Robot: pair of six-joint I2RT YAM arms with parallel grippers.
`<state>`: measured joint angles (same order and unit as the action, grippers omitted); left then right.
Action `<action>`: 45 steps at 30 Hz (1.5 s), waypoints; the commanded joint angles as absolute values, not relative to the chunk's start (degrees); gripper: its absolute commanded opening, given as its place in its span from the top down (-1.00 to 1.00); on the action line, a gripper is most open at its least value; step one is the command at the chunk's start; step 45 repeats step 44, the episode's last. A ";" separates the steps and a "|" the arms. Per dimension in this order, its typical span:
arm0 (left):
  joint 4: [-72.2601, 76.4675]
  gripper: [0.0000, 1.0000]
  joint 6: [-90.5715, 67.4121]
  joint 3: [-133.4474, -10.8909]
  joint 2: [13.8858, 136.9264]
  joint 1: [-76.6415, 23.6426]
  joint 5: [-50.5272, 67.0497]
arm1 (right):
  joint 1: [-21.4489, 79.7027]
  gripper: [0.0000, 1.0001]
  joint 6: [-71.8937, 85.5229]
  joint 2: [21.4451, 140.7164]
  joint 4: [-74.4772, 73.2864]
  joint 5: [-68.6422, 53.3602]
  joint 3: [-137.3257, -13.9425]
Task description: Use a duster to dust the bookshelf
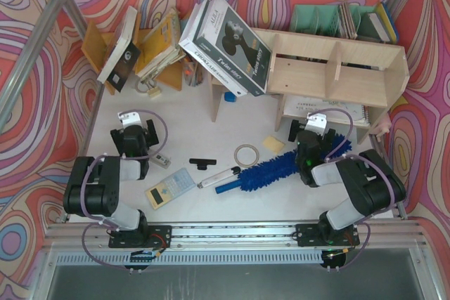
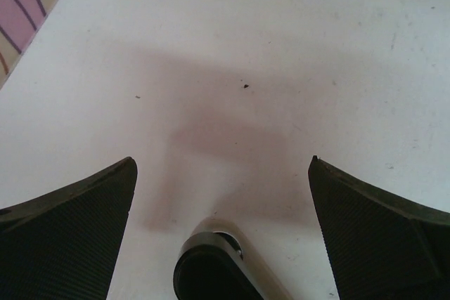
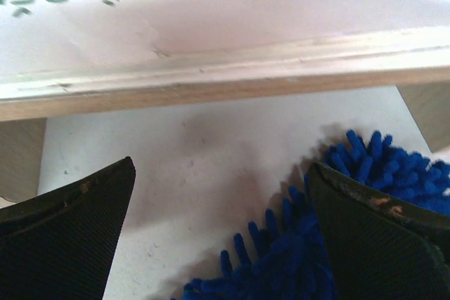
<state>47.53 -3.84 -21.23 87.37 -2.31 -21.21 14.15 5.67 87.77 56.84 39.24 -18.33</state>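
The duster (image 1: 271, 168) lies flat on the white table (image 2: 281, 33) at the lower right of centre in the overhead view. Its fluffy blue head runs diagonally up toward the right and its smooth handle points down toward the left, beside a silver pen (image 1: 218, 175). The bookshelf (image 1: 330, 68) stands across the upper right, with a white box (image 1: 225, 47) leaning against its left end. The right gripper (image 3: 221, 165) hovers close to the upper end of the duster, facing the shelf's lower board. Its jaws are spread wide with bare table and blue strands between them, and the strands show at the lower right of its wrist view, beside the right-hand finger; it has hold of nothing. The left gripper (image 2: 221, 160) sits at the left of the overhead view, well apart from the duster. It too is spread wide over the table, with a black-and-silver object between its fingers, and holds nothing. A tape ring (image 1: 246, 154) and a yellow sponge (image 1: 273, 144) lie just above the duster's middle.
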 commanded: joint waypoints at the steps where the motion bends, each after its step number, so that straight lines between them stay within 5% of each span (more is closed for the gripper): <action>1: 51.39 -0.96 -5.29 -21.39 87.82 -1.32 -15.60 | 12.62 -0.95 -1.69 90.56 70.17 33.89 -17.74; 3: 49.74 -0.97 -5.36 -21.67 87.35 -1.23 -15.59 | 10.75 -0.95 -3.15 94.17 79.20 29.96 -15.95; 12: 50.92 -0.96 -5.25 -21.36 87.56 -1.23 -15.70 | 3.38 -0.97 0.79 94.31 67.63 9.98 -19.80; 45: 51.24 -0.96 -5.41 -21.28 87.68 -1.31 -15.73 | 3.07 -0.97 0.35 96.45 71.27 9.25 -19.07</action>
